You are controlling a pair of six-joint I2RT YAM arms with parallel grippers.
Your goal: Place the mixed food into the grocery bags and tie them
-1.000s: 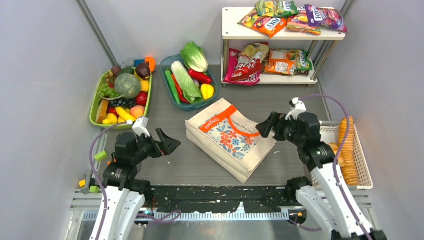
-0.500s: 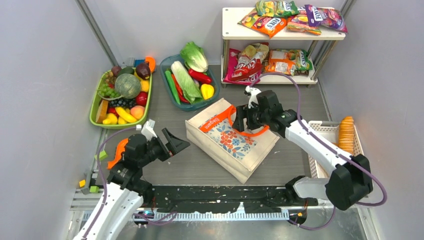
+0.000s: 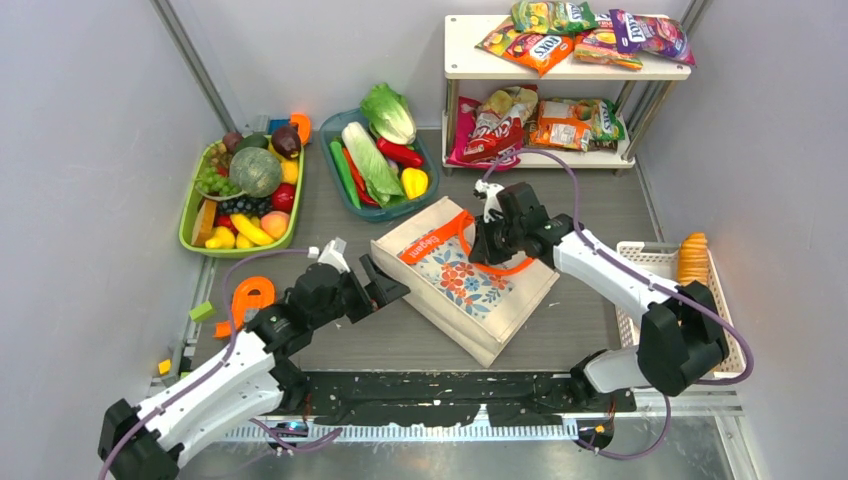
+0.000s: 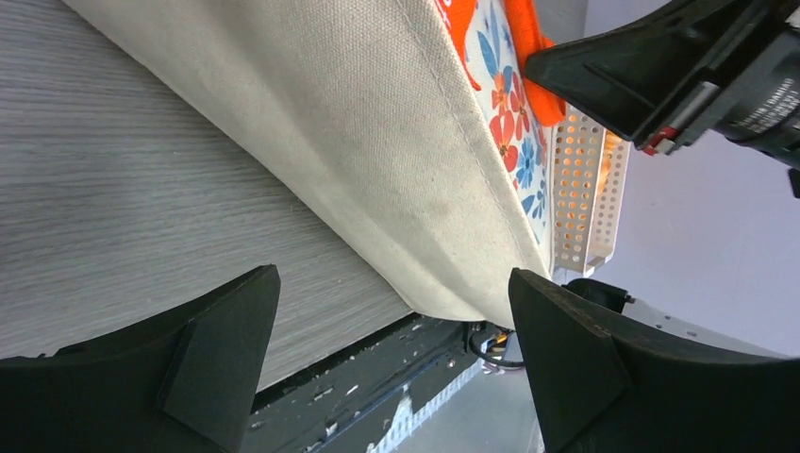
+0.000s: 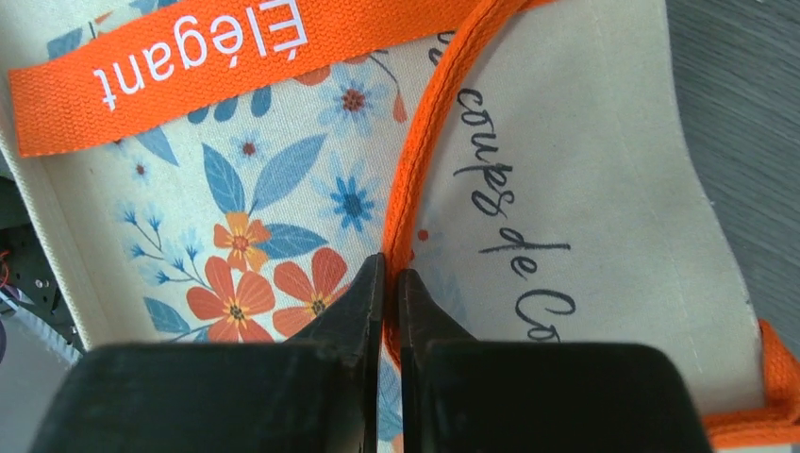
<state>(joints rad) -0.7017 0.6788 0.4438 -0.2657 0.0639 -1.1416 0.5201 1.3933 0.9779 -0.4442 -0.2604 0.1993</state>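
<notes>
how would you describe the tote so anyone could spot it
Look at the middle of the grey table, in front of the trays and shelf. The tote lies flat there, its orange handle pinched by the right gripper. It is the only cloth thing: beige with a blue and red flower print.

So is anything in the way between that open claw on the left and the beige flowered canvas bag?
Nothing visible does. Only bare grey table lies between the open left gripper and the side of the beige canvas tote. The right gripper, on top, pinches its orange handle.
</notes>
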